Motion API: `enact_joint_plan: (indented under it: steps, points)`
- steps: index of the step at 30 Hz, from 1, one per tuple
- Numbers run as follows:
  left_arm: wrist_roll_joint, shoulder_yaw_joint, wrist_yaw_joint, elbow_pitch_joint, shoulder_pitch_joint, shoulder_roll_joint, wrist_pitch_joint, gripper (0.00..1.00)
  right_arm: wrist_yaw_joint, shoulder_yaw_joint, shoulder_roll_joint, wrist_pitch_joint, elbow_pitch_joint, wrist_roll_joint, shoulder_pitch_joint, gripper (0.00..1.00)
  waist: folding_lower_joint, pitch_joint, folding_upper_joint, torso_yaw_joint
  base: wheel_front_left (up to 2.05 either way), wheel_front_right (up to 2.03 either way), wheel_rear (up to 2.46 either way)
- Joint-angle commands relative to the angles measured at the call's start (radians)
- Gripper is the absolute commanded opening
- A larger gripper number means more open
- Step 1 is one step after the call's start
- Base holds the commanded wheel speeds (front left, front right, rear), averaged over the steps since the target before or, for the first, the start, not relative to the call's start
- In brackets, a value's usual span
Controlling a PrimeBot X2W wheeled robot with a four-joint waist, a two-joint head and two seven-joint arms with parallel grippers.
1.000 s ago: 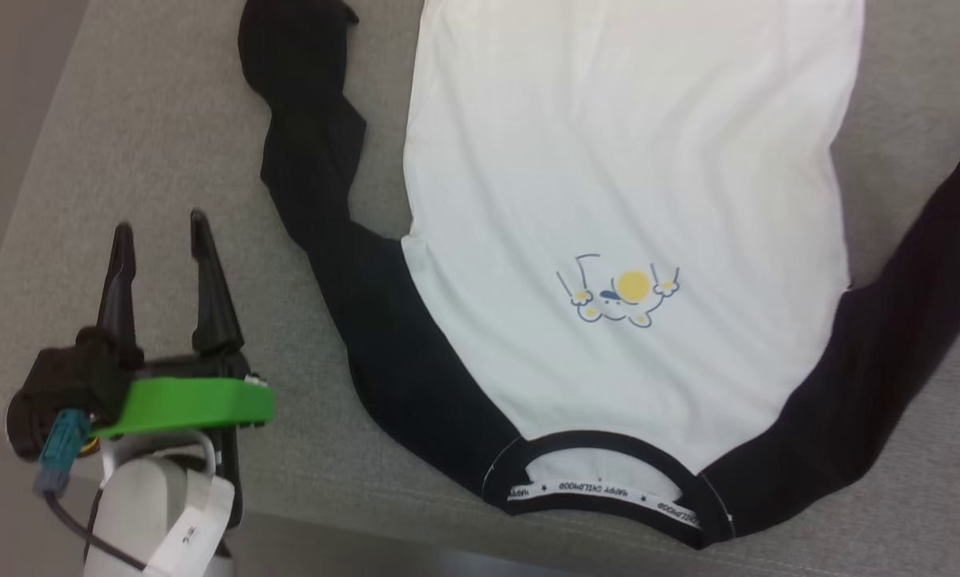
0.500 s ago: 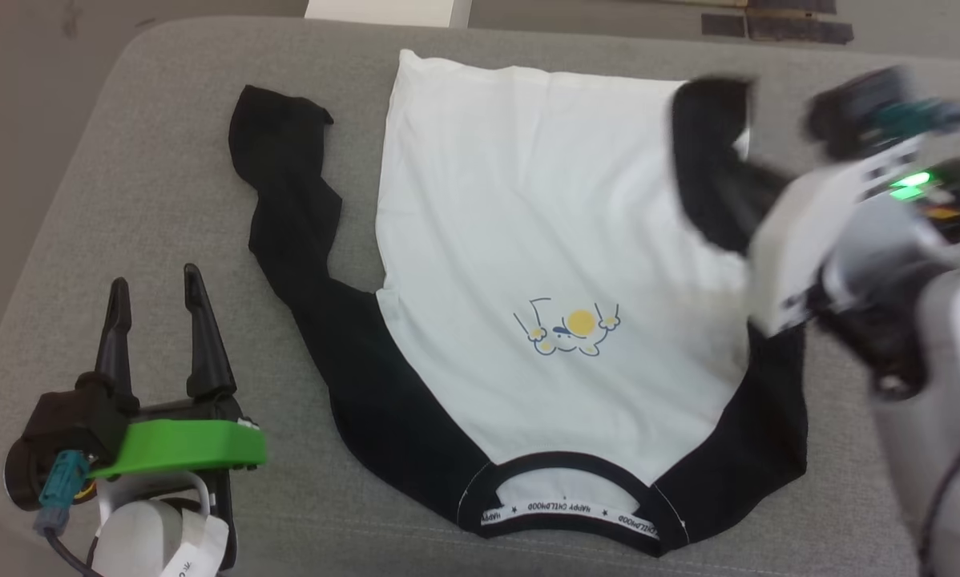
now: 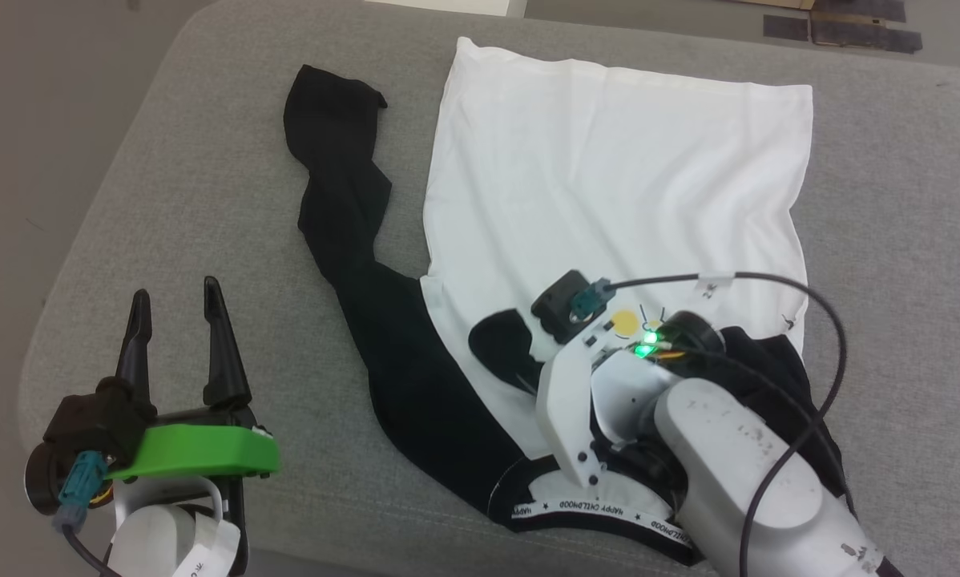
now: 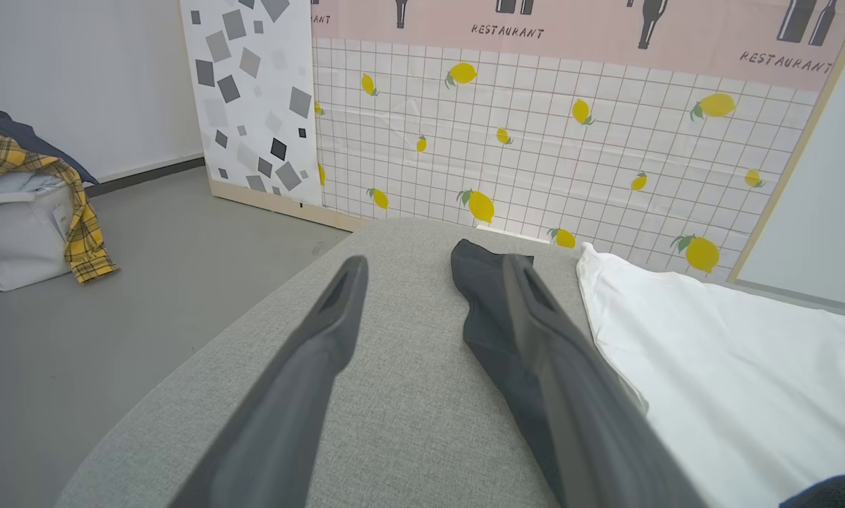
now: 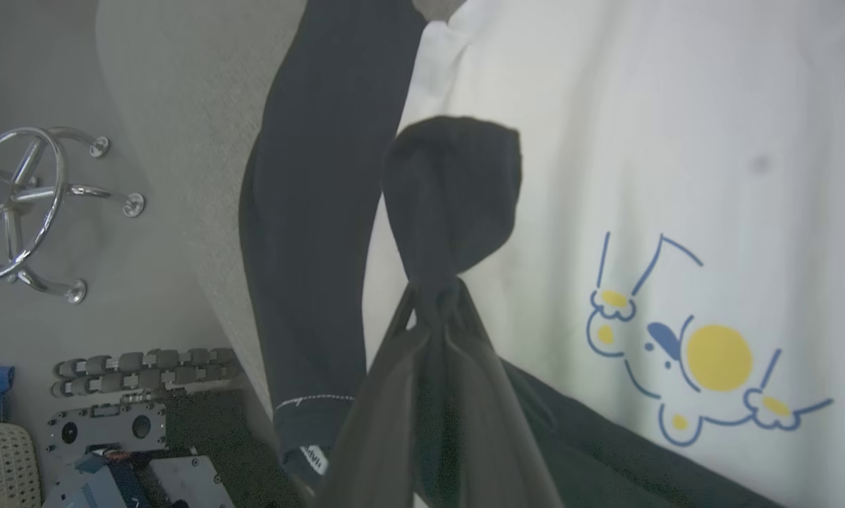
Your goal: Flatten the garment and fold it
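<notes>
Grey fabric covers the bench (image 3: 167, 160), and a lemon-print wall (image 4: 535, 141) stands behind it in the left wrist view. The garment (image 3: 608, 176) lies face up on the bench across the middle of the head view, hem at the top and collar (image 3: 592, 505) at the bottom edge.

The right tool (image 5: 431, 300) is clamped on the cuff (image 5: 451, 190) of the black sleeve from the frame's right side, holding it over the white chest just left of the print (image 5: 697, 353). The left tool (image 3: 175, 290) stands apart and empty at lower left, over bare bench.

The step looks like folding that sleeve across the body. To do it well, draw the sleeve straight and lay the cuff down flat before letting go. Black cloth seems heaped at the shoulder under the arm and may need smoothing.

The white body is fairly smooth, with faint creases. The other sleeve (image 3: 336, 200) runs wrinkled and twisted up the frame's left side.
</notes>
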Motion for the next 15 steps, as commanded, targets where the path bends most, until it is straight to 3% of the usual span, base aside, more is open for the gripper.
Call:
enact_joint_plan:
  steps: [1, 2, 3, 4, 9, 15]
  points:
    - [-0.001, -0.002, -0.002, 0.004, 0.006, -0.005, -0.004, 1.0, -0.002, 0.005, 0.006, -0.022, 0.029, 0.005, -0.007, 0.0, 0.0001, 0.002, 0.0, 0.003, 0.0, 0.0, 0.0]
    - [-0.002, -0.003, -0.002, 0.008, 0.006, -0.005, -0.004, 1.0, -0.002, 0.014, 0.011, -0.036, 0.05, 0.005, -0.01, 0.1, 0.0001, 0.002, 0.0, 0.003, 0.0, 0.0, 0.0]
    - [-0.003, -0.004, -0.002, 0.01, 0.007, -0.005, -0.004, 1.0, -0.002, 0.018, 0.014, -0.048, 0.063, 0.009, -0.013, 0.49, 0.0001, 0.001, 0.0, 0.002, 0.0, 0.0, 0.0]
    - [-0.004, -0.004, -0.001, 0.012, 0.008, -0.006, -0.004, 1.0, -0.002, 0.017, 0.019, -0.064, 0.073, 0.022, -0.017, 1.0, 0.0001, 0.001, 0.0, 0.001, 0.0, 0.0, 0.0]
    - [-0.003, 0.005, 0.001, 0.02, 0.017, -0.004, -0.004, 1.0, -0.002, -0.02, 0.03, -0.121, 0.027, 0.125, -0.057, 1.0, 0.0001, -0.013, 0.0, -0.028, 0.0, 0.0, 0.0]
    - [-0.001, 0.011, 0.002, 0.025, 0.025, 0.001, -0.004, 1.0, -0.002, -0.227, 0.009, -0.202, -0.082, 0.157, -0.089, 1.0, 0.0001, -0.042, 0.0, -0.066, 0.0, 0.0, 0.0]
